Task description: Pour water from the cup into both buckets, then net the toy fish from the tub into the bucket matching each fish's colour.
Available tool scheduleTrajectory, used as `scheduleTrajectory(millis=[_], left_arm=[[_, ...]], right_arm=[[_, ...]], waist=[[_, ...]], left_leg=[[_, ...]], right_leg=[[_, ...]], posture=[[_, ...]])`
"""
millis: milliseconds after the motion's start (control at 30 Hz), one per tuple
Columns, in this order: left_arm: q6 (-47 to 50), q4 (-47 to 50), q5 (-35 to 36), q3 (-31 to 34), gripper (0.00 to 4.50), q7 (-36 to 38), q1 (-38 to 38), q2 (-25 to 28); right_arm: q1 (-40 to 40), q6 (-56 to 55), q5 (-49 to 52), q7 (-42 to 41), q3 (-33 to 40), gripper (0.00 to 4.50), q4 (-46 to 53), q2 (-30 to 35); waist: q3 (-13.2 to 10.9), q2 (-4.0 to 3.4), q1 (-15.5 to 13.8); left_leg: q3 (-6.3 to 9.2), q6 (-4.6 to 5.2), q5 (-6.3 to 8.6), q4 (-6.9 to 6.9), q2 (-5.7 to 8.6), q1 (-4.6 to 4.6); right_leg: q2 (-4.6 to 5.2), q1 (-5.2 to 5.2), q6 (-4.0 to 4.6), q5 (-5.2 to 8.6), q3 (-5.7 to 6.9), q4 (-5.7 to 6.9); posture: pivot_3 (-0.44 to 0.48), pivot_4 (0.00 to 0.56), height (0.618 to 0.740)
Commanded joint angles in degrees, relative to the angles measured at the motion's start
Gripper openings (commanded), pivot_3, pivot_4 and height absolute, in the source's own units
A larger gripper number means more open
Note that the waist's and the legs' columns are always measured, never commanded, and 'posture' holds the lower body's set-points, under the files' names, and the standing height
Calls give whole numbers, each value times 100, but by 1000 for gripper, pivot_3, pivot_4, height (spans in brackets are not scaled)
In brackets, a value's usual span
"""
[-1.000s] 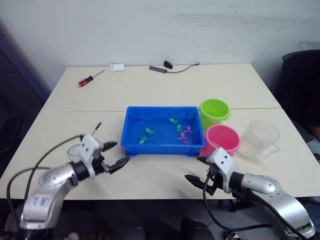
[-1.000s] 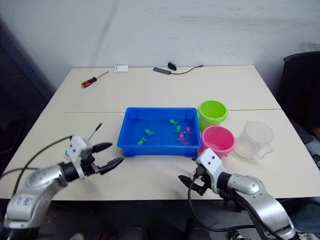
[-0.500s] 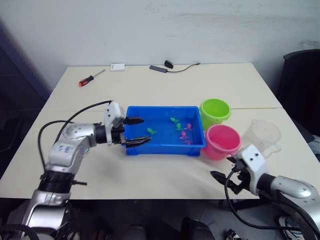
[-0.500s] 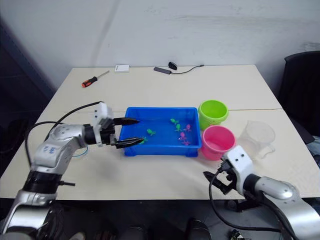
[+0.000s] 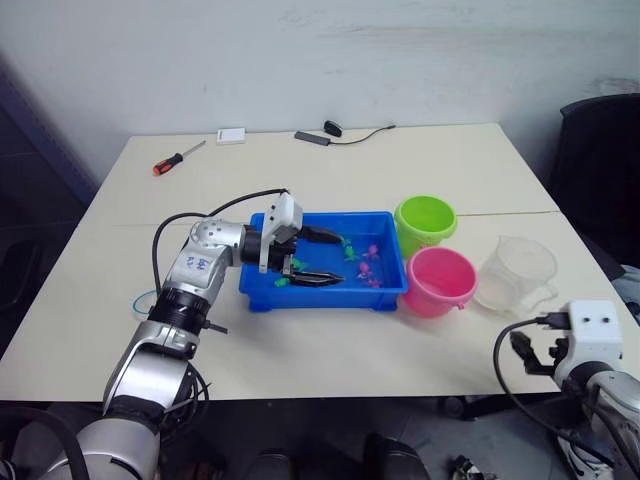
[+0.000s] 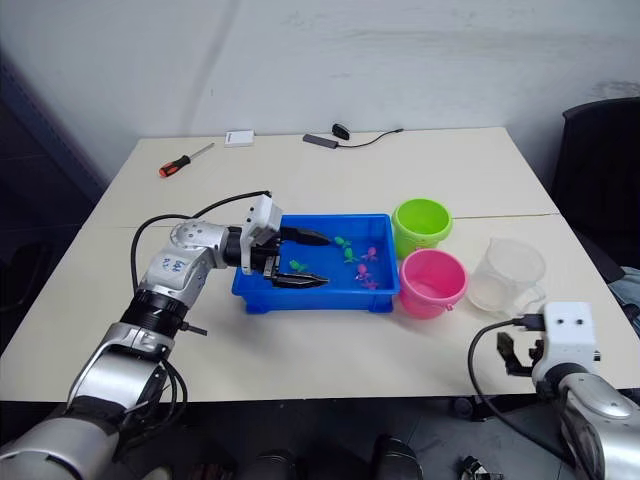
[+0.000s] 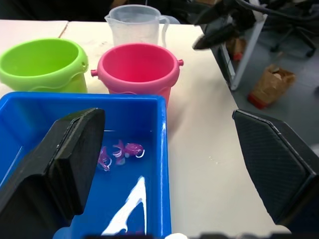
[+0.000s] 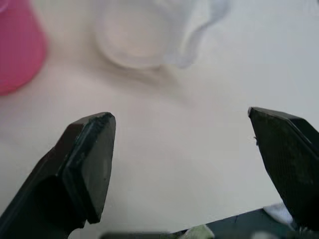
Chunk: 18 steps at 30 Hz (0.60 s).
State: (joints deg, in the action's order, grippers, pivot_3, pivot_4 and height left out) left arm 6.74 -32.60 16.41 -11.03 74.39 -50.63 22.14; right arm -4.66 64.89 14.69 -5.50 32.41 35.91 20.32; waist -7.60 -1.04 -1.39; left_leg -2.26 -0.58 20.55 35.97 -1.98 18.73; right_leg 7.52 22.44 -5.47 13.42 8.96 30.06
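**Op:** Since a second ago my left gripper (image 5: pixel 322 257) has swung from the table's near left side out over the blue tub (image 5: pixel 390 286); fingers spread wide, holding nothing. The right gripper (image 8: pixel 184 164) has pulled back to the near right edge, also wide open and empty, facing the clear cup (image 5: pixel 518 274).

**Obs:** Where do the task items stand?

**Op:** The cup sits right of the pink bucket (image 5: pixel 440 281), the green bucket (image 5: pixel 427 222) behind it. Green and pink toy fish (image 5: pixel 362 269) lie in the tub. No net in either gripper.

**Obs:** Risks?

**Op:** My judgement: the left fingers hang well above the tub, but a dip could nudge it or slop water. From this far back, a right-hand reach could knock the cup over.
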Motion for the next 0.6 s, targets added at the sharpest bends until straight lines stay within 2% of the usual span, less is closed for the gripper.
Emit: scheduleTrajectory(millis=[33,300,600], left_arm=[[-240,-194,-75,82,4433,156,-175,-81],[-376,-248,-143,141,4433,223,-104,-93],[-318,-101,-146,212,4433,206,-52,-22]], right_arm=[[318,-126,-188,550,357,4500,-47,-366],[957,-248,-206,954,563,4500,-455,-719],[1397,-590,-377,1304,384,4500,-1006,-971]], waist=[[2,-12,4],[5,-17,8],[15,-34,22]], left_leg=[[2,1,-1,0,1,3],[12,14,-5,6,14,13],[17,21,-8,5,15,11]], right_leg=[[0,2,-1,-1,-1,2],[8,3,-13,-10,-7,34],[9,5,-13,-11,-8,54]], posture=[[0,150,740],[0,150,740],[0,150,740]])
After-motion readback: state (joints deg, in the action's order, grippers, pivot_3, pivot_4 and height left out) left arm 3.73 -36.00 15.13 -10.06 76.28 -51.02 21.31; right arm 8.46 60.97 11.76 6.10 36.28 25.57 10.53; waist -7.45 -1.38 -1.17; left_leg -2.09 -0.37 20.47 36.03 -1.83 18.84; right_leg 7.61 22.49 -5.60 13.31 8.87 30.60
